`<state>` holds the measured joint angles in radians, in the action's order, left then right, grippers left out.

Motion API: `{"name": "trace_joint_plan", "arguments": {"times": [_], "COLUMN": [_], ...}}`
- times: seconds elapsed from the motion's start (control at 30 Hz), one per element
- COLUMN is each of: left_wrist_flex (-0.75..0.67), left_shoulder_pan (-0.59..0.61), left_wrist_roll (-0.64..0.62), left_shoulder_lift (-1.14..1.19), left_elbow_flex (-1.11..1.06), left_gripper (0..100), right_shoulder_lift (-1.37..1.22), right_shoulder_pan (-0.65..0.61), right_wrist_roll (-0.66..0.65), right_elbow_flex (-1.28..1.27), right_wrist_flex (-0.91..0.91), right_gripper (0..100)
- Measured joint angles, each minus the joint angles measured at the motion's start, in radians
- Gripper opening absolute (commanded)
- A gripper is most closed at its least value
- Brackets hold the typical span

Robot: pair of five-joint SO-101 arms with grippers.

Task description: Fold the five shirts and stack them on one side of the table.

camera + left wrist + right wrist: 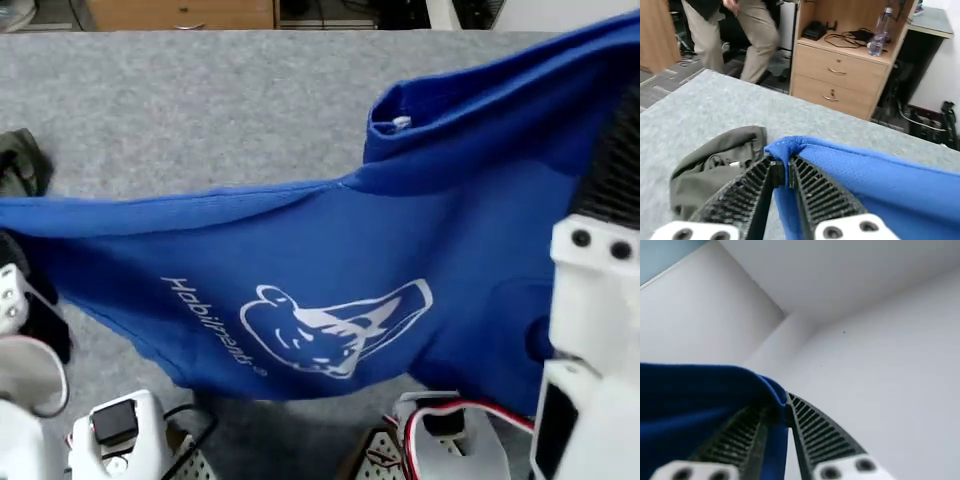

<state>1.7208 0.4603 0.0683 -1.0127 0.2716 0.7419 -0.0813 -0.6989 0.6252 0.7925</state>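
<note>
A blue shirt (400, 270) with a white print hangs stretched above the grey table (200, 110), held up by both arms. My left gripper (781, 167) is shut on one corner of the blue shirt (880, 180), held up near the table's left edge. My right gripper (784, 410) is shut on another edge of the blue shirt (685, 405), raised high and facing white walls. The right arm (590, 290) stands at the right of the high view. An olive-green shirt (715, 165) lies crumpled on the table just beyond the left gripper, also at the left edge (20, 165).
The arms' white bases (120, 430) sit along the near edge, with red and white wires (460, 410). A wooden drawer cabinet (850, 75) with a bottle stands beyond the table. A person's legs show behind it.
</note>
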Motion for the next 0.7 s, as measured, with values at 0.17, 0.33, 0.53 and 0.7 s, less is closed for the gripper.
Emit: {"name": "trace_joint_plan", "arguments": {"times": [0.17, 0.33, 0.53, 0.7], "left_wrist_flex": [0.000, -0.020, -0.181, -0.404], "left_shoulder_pan": [0.055, 0.058, 0.058, 0.058], "left_wrist_roll": [0.000, 0.018, 0.018, 0.018], "left_shoulder_lift": [-0.130, -0.226, -0.252, -0.247], "left_elbow_flex": [-0.170, -0.344, -0.512, -0.667], "left_gripper": [2, 2, 2, 2], "right_shoulder_lift": [0.000, 0.000, 0.000, -0.002], "right_shoulder_pan": [0.000, -0.009, -0.094, -0.114], "right_wrist_roll": [0.000, 0.000, 0.000, 0.000], "right_elbow_flex": [-0.066, -0.129, -0.226, -0.376], "right_wrist_flex": [0.000, 0.000, 0.000, -0.035], "right_gripper": [0.8, 0.7, 0.7, 0.7]}}
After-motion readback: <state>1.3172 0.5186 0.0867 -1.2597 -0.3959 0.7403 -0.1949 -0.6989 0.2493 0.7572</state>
